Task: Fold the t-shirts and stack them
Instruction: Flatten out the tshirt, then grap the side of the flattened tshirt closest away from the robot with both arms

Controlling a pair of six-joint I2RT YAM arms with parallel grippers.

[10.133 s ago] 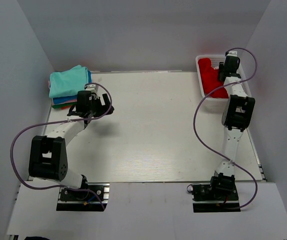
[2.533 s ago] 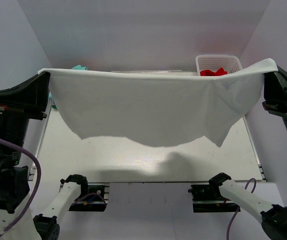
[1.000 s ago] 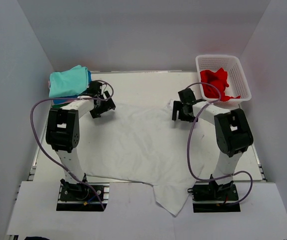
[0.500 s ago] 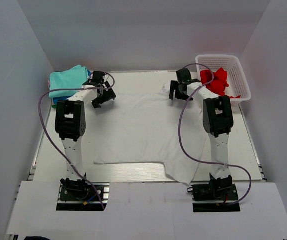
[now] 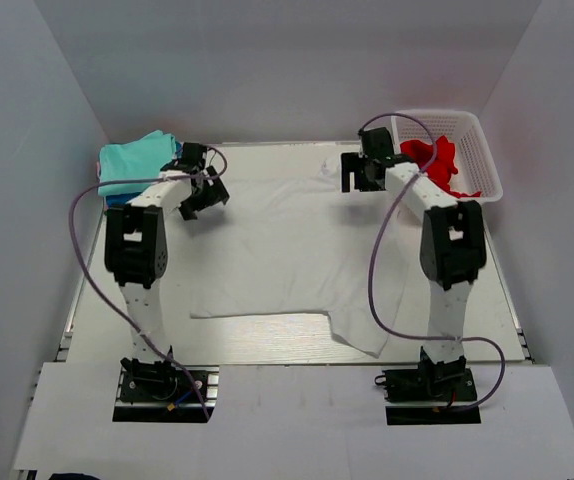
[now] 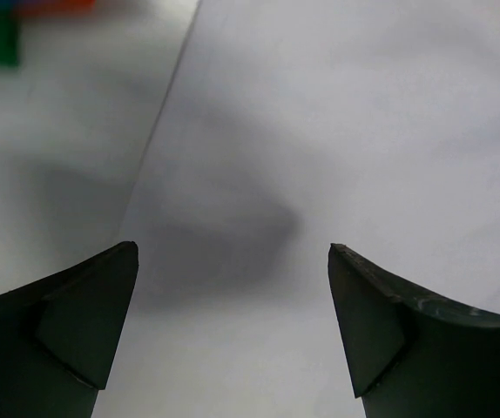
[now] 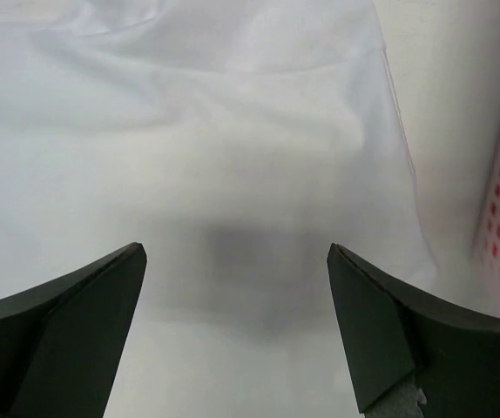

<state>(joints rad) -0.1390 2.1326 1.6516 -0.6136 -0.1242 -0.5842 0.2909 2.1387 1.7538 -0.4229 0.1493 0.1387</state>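
the white t-shirt (image 5: 287,250) was up in the air a moment ago, pulled tight between the two hands. now it lies flat on the surface (image 5: 267,160) in the middle of the frame. the left hand (image 5: 205,196) is at its upper left corner and the right hand (image 5: 352,175) is at its upper right corner. both hands are wide open with nothing in them, just above the cloth. i think this means the spreading part is done and the folding can start. the shirt's top edge runs side to side between the hands, and its body runs down toward the bottom of the frame. it looks a bit wider than it is long. one flap sticks out at the lower right, maybe a sleeve. i cannot tell which end has the neck. the folded pile with the teal t-shirt (image 5: 137,165) on top sits at the upper left. the red t-shirt (image 5: 437,165) is in the basket (image 5: 484,160) at the upper right.
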